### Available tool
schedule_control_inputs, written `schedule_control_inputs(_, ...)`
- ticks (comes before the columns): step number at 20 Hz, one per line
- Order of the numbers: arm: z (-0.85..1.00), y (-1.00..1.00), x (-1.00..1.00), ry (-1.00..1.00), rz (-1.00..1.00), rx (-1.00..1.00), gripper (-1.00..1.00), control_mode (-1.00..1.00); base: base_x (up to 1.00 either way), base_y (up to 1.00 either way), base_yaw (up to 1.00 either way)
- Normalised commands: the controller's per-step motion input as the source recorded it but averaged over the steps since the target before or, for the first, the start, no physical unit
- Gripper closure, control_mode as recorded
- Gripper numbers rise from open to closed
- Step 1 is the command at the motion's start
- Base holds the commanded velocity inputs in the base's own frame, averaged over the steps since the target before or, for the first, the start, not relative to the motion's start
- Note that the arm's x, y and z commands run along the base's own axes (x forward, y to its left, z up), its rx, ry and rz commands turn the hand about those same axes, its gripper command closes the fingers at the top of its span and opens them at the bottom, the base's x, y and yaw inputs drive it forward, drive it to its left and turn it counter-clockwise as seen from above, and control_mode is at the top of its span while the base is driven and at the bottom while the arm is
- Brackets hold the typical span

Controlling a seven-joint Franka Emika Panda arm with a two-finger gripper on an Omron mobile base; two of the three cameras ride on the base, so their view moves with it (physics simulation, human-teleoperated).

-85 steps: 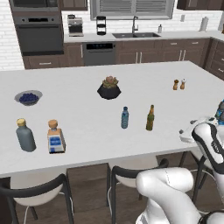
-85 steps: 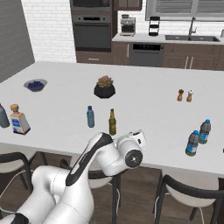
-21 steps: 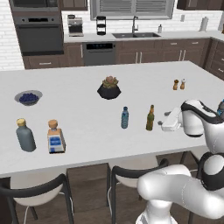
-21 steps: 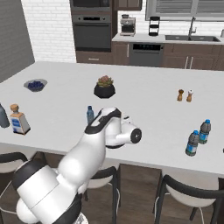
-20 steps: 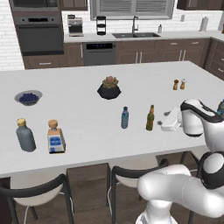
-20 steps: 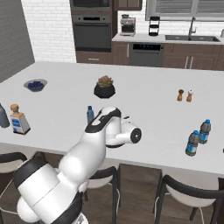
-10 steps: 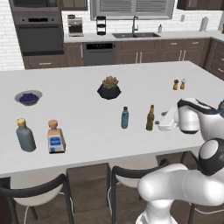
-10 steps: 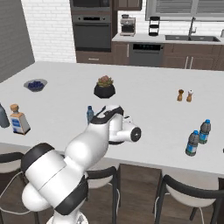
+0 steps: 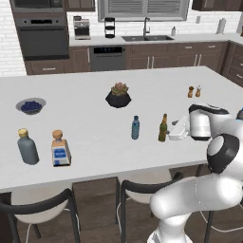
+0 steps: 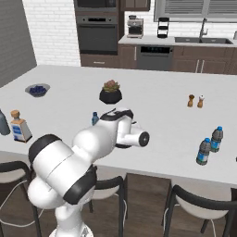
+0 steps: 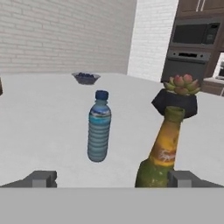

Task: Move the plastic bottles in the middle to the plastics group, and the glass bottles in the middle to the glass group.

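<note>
The slim olive-green glass bottle stands upright mid-counter, with one blue-capped water bottle to its left. My gripper is level with the green bottle, just to its right, and open. In the hand view the green bottle stands close in, inside the right fingertip and untouched by either; the water bottle is farther off. The grey gold-capped bottle and the squarish stoppered bottle stand at the counter's left. Two blue water bottles stand at its right end.
A succulent in a dark pot sits behind the middle bottles, a bowl of blueberries at the back left, and two small shakers at the back right. Dark chairs line the counter's near edge.
The arm has swung in from the right end of the counter, bringing the open hand leftward up to the green bottle. No bottle has moved.
</note>
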Motion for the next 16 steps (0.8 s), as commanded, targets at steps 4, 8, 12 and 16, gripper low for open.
schedule_control_inputs(4, -0.09, -0.04, 0.18, 0.03, 0.02, 0.0, -1.0, -1.0, 0.0, 0.0, 0.0)
schedule_control_inputs(8, -0.11, -0.06, 0.08, 0.0, 0.02, 0.0, -1.0, -1.0, 0.0, 0.0, 0.0)
schedule_control_inputs(12, -0.12, -0.06, 0.11, 0.0, 0.02, 0.0, -1.0, -1.0, 0.0, 0.0, 0.0)
schedule_control_inputs(16, -0.15, -0.02, 0.15, 0.0, 0.02, 0.0, -1.0, -1.0, 0.0, 0.0, 0.0)
